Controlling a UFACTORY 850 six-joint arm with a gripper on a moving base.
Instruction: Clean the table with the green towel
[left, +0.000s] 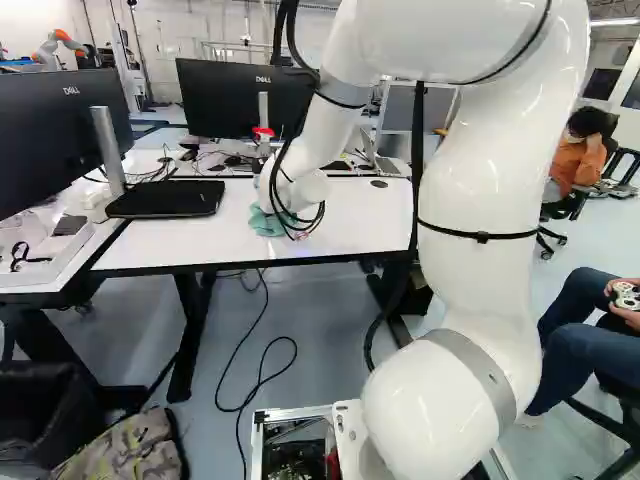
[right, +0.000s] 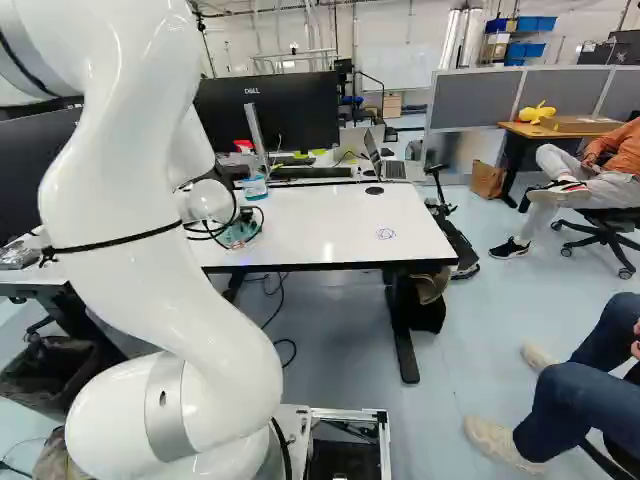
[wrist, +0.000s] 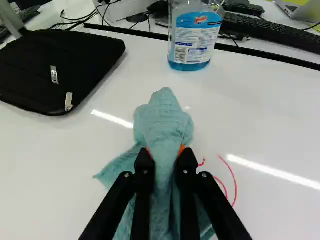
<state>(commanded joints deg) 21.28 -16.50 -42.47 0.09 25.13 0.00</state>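
In the left base view the wrist hides most of my gripper (left: 290, 222), with the green towel (left: 265, 222) bunched below it on the white table (left: 345, 222). The wrist view shows the gripper (wrist: 166, 155) shut on the towel (wrist: 162, 122), a fold pinched between both fingers, its lower part spreading over the tabletop. Red marker lines (wrist: 233, 180) curve out beside the towel. A blue scribble (right: 386, 234) is on the table in the right base view.
A spray bottle of blue liquid (wrist: 192, 37) stands ahead of the gripper, near the table's far edge. Beside it lies a black case (wrist: 55, 70). Monitors (right: 268, 112) and a laptop (right: 388, 165) stand behind. A seated person's legs (right: 575, 400) are close at the right.
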